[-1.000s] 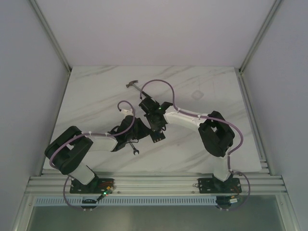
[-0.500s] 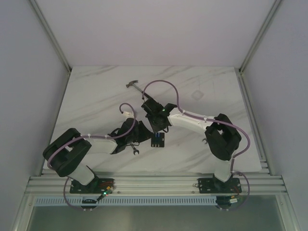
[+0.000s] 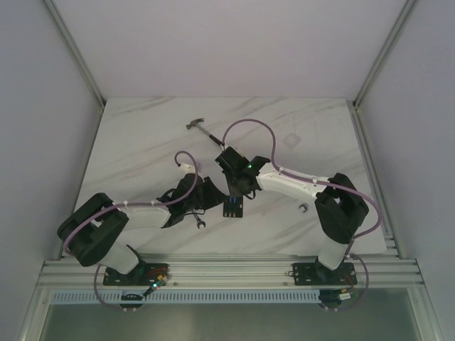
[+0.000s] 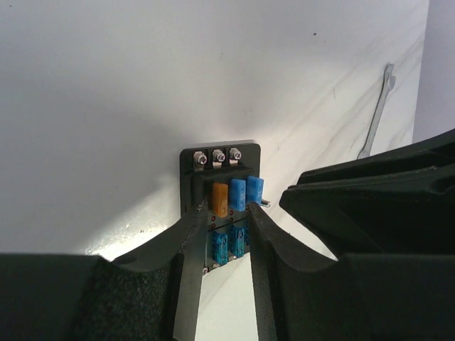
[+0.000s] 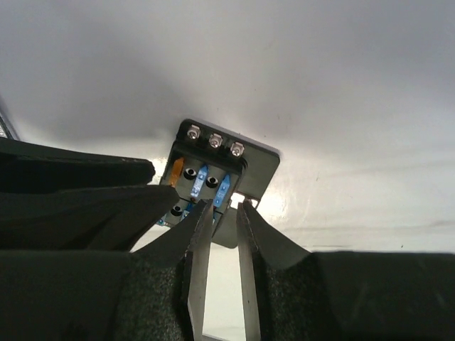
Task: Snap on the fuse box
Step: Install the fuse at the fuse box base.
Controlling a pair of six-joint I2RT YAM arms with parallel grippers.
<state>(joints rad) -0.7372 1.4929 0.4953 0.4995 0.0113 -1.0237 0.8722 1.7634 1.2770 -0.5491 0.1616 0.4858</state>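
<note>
The fuse box is a small black block lying flat on the marble table between both arms. In the left wrist view the fuse box shows three screws, one orange fuse and several blue fuses. My left gripper is open, its fingertips just in front of the box's lower half, with table showing between them. My left gripper sits just left of the box. My right gripper is open by a narrow gap, its tips at the near edge of the fuse box. My right gripper hangs right behind the box.
A small wrench lies just left of the box, under my left arm; the wrench also shows on the marble. A hammer lies further back. A second wrench sits right of the box.
The right gripper has opened and its arm has risen slightly. The left jaws have widened slightly. The fuse box is still partly covered.
</note>
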